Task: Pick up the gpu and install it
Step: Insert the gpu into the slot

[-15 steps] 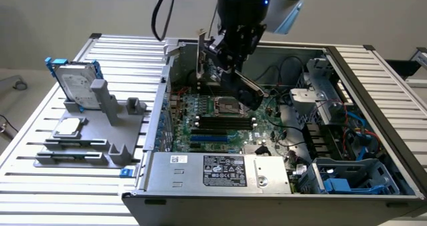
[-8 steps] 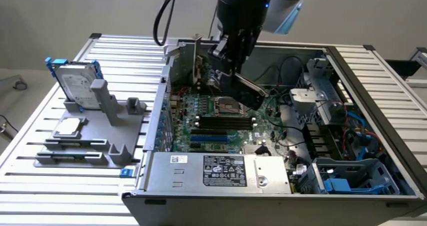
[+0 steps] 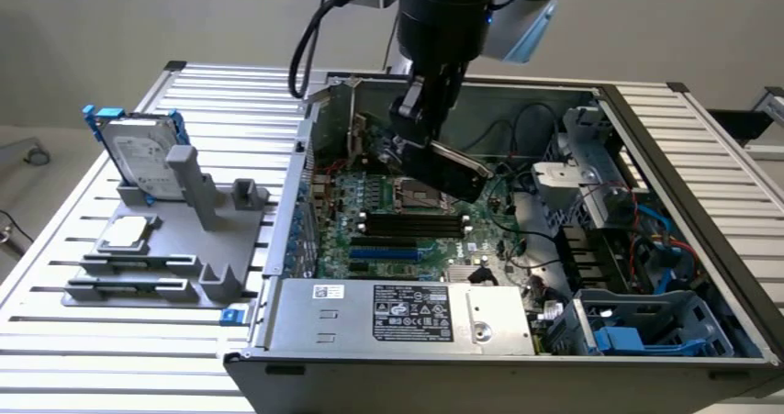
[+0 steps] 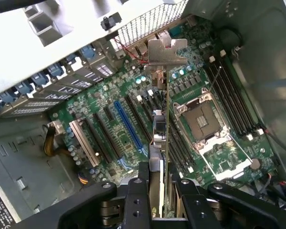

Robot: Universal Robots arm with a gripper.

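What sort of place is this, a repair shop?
Probably a robot test bench: an open computer case on a slatted metal table, a hard drive in a grey stand, and a robot arm holding a card inside.

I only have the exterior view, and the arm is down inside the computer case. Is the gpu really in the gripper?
Observer: Yes. The wrist view shows the gripper shut on the gpu, seen edge-on.
Operator: Which way does its bracket face?
Observer: The silver bracket points at the perforated case wall.
Operator: Which slot is it over?
Observer: It lies between the blue slot and the CPU socket, over black slots; which one, I cannot tell.
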